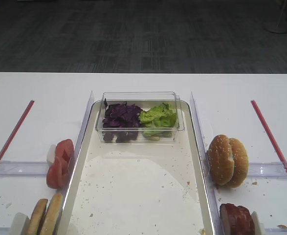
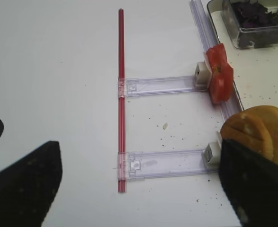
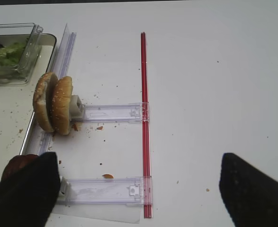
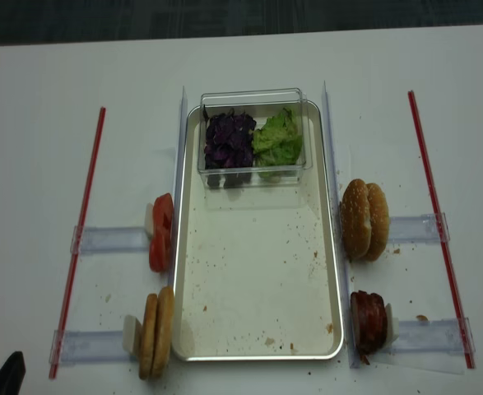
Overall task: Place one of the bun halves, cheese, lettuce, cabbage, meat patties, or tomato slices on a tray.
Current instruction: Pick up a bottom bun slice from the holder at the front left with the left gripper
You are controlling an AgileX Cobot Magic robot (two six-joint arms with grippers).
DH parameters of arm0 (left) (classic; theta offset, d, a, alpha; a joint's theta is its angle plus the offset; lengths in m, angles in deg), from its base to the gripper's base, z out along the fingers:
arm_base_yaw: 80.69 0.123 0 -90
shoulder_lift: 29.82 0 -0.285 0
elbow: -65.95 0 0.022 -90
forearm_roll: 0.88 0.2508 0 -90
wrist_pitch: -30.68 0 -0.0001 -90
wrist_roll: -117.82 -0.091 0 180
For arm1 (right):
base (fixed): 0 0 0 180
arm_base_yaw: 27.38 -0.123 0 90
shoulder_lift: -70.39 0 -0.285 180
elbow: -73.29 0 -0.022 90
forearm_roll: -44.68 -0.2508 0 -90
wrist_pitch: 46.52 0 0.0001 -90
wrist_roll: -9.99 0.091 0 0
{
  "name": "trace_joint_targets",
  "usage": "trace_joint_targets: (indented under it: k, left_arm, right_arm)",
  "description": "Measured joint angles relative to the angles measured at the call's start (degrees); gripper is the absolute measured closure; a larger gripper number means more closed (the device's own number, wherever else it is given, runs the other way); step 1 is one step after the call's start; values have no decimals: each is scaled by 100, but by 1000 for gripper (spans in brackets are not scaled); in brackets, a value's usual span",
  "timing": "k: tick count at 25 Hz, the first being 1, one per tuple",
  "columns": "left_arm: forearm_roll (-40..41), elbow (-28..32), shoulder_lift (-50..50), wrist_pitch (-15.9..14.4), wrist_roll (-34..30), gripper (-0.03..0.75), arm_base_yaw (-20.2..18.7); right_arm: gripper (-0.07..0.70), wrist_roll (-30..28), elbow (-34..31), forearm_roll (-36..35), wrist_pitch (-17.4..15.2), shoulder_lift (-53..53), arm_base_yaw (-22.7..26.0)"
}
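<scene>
Tray (image 4: pixel 257 280), cream-white with a raised silvery rim, lies lengthwise at the centre of the white table (image 4: pixel 35 123); its floor carries only scattered crumbs. At its 12 o'clock end stands a clear plastic tub (image 4: pixel 253 97), holding the purple cabbage (image 4: pixel 229 138) in its left half and the green lettuce (image 4: pixel 277 140) in its right, the two heaps touching. Outside the tray, at 9 o'clock, the tomato slices (image 4: pixel 160 233) stand on edge against the rim; at 7 o'clock the flat bun halves (image 4: pixel 156 331) stand likewise. At 3 o'clock stand the sesame-seeded halves (image 4: pixel 365 220), and at 5 o'clock the meat patties (image 4: pixel 369 323). Each stack sits at the inner end of a clear plastic rail (image 4: pixel 109 239). Left gripper (image 2: pixel 139 184), seen from its wrist camera: fingers spread wide, nothing between them. Right gripper (image 3: pixel 139 189): fingers likewise wide apart, holding nothing.
</scene>
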Motion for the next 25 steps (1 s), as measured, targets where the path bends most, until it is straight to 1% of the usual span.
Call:
trace_joint_targets:
  k: [25]
  left_arm:
    - [0, 0, 0, 0, 0, 97, 0]
  right_arm:
    - [-60, 0, 0, 0, 0, 0, 0]
